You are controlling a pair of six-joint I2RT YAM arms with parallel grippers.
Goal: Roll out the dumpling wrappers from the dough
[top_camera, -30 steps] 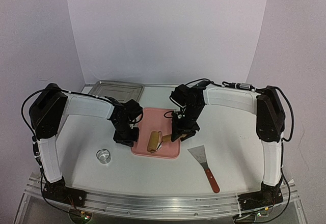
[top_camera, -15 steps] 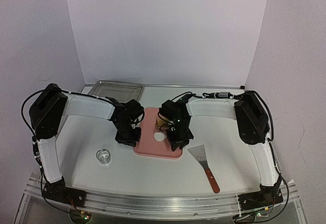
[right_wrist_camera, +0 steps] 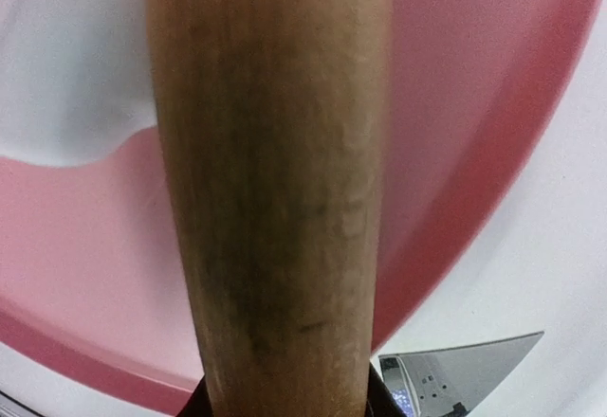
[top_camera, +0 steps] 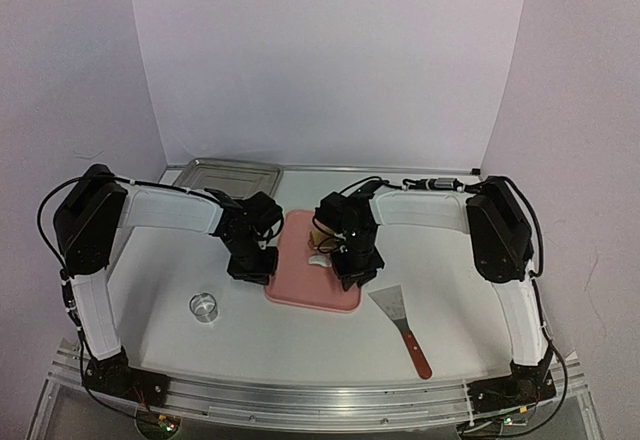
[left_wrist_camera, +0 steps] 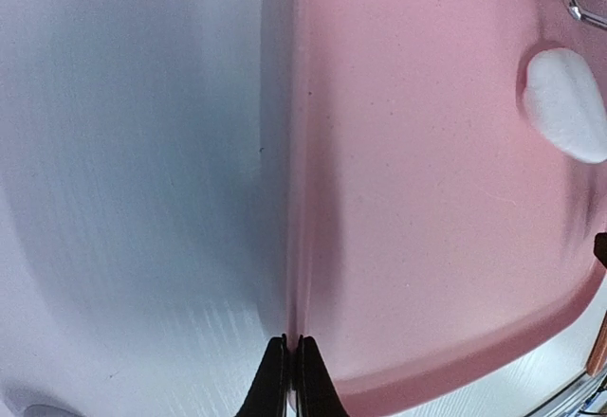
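Observation:
A white lump of dough (top_camera: 320,258) (left_wrist_camera: 567,104) (right_wrist_camera: 66,76) lies on the pink board (top_camera: 300,295) (left_wrist_camera: 417,199). The dumpling wrappers are out of view. My right gripper (top_camera: 350,260) (right_wrist_camera: 285,407) stands over the board's right half, shut on the wooden handle of the rolling pin (right_wrist_camera: 275,180), which fills its wrist view and reaches past the dough. Only a bit of the pin's wood (top_camera: 317,238) shows from above, behind the dough. My left gripper (top_camera: 255,265) (left_wrist_camera: 291,339) is shut on the board's rim, its tips down at the board's left edge.
A metal tray (top_camera: 230,173) sits at the back left. A small metal ring cutter (top_camera: 204,306) stands on the table at front left. A red-handled scraper (top_camera: 395,310) (right_wrist_camera: 465,370) lies right of the board.
My right arm swung left over the board with the rolling pin, its jaws closing on the handle. The pin left the board's front middle, and the dough now shows. The left arm stayed put.

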